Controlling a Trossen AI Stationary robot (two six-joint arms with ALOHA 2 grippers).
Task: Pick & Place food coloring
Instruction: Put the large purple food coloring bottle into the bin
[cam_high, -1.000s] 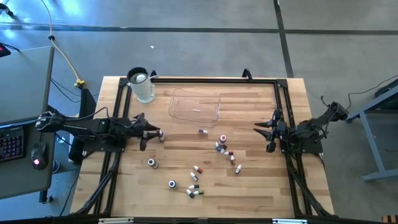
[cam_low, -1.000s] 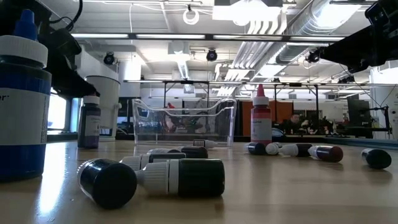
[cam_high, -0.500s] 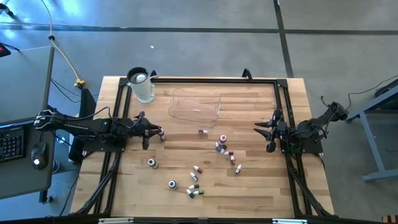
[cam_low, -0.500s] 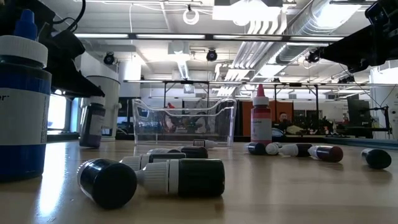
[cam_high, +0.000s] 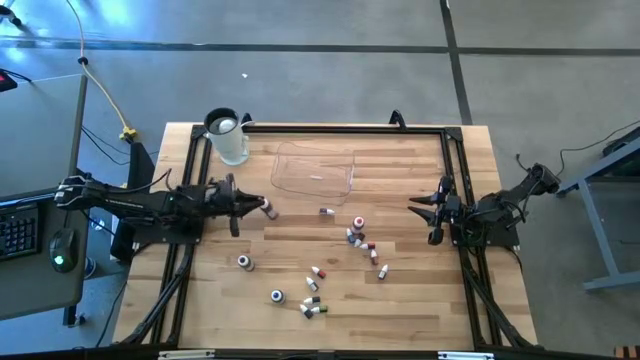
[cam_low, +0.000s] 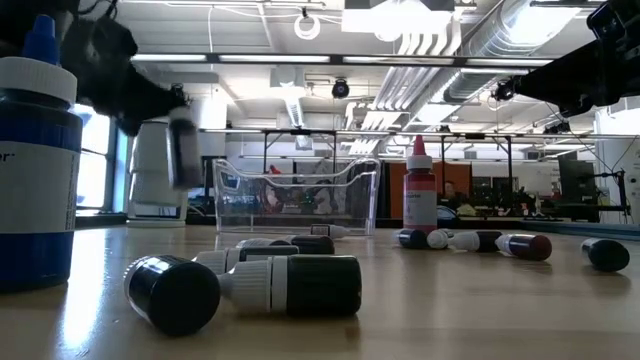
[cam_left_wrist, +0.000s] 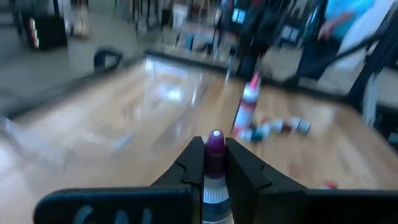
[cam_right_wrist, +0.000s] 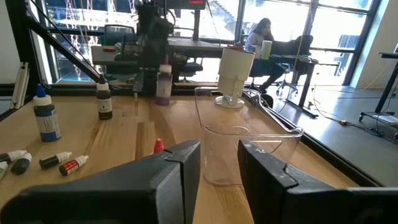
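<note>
Writing: no label could be read; the big blue bottle (cam_low: 38, 150) near the low camera showed only a cut-off letter or two.
Desk: pale wood planks (cam_high: 400, 300) inside a black frame; a clear tray (cam_high: 313, 168) and a jug (cam_high: 227, 135) at the far side.
Room: grey floor, a workshop with ceiling pipes behind.
Left gripper (cam_high: 250, 205): jaws closed on a purple-capped bottle (cam_left_wrist: 214, 163), seemingly lifted clear of the desk, left of the tray.
Right gripper (cam_high: 422, 211): at the right edge, jaws parted a little, holding nothing.
Food coloring: other bottles (cam_high: 360, 240) scattered mid-desk, most lying down.
</note>
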